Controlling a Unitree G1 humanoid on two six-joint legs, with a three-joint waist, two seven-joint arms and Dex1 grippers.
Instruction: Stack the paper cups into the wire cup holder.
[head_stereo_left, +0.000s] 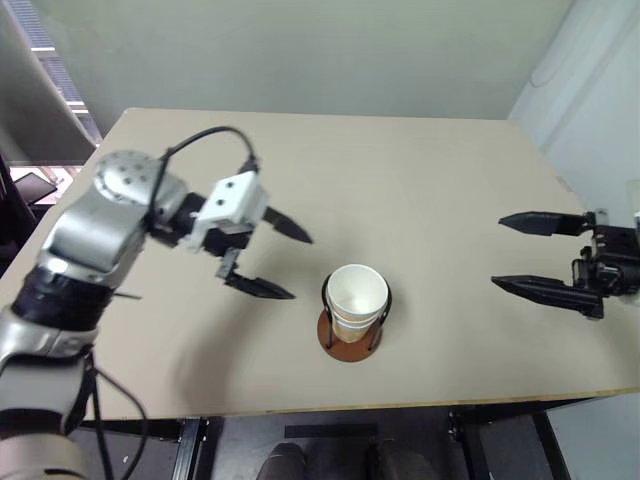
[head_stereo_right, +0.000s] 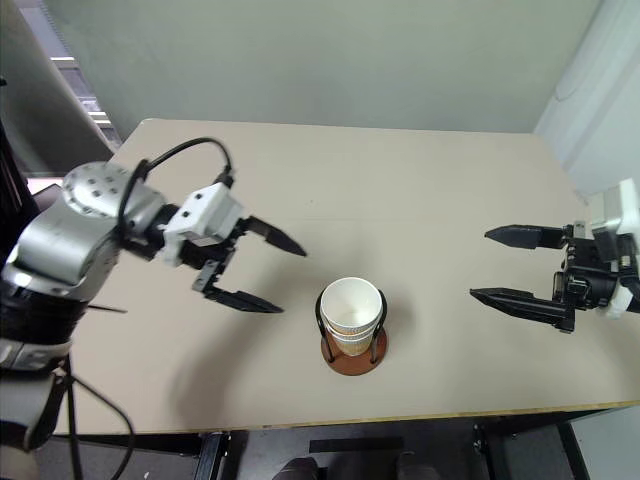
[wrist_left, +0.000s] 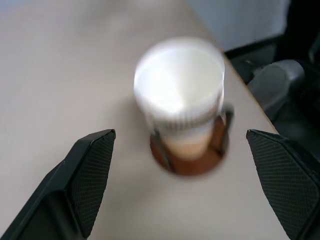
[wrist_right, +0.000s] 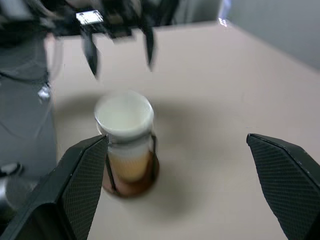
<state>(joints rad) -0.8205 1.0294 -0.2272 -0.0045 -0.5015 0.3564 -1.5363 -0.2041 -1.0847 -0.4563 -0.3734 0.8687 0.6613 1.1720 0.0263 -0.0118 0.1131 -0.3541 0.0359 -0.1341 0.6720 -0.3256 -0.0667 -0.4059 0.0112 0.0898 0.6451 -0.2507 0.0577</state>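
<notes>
Near the table's (head_stereo_left: 450, 180) front edge stood the wire cup holder (head_stereo_left: 349, 340), its reddish-brown disc and black loops cradling nested paper cups (head_stereo_left: 357, 297), tan outside, white inside. Left gripper (head_stereo_left: 277, 260) and right gripper (head_stereo_left: 512, 254) flanked it, fingers spread wide, empty.

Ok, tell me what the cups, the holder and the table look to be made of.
Paper cups: likely matte paper, with white inside, rolled rim and tan wall. Wire cup holder: thin black uprights, probably metal wire, on a reddish-brown disc, perhaps wood or plastic. Table: smooth matte beige top, possibly laminate.
</notes>
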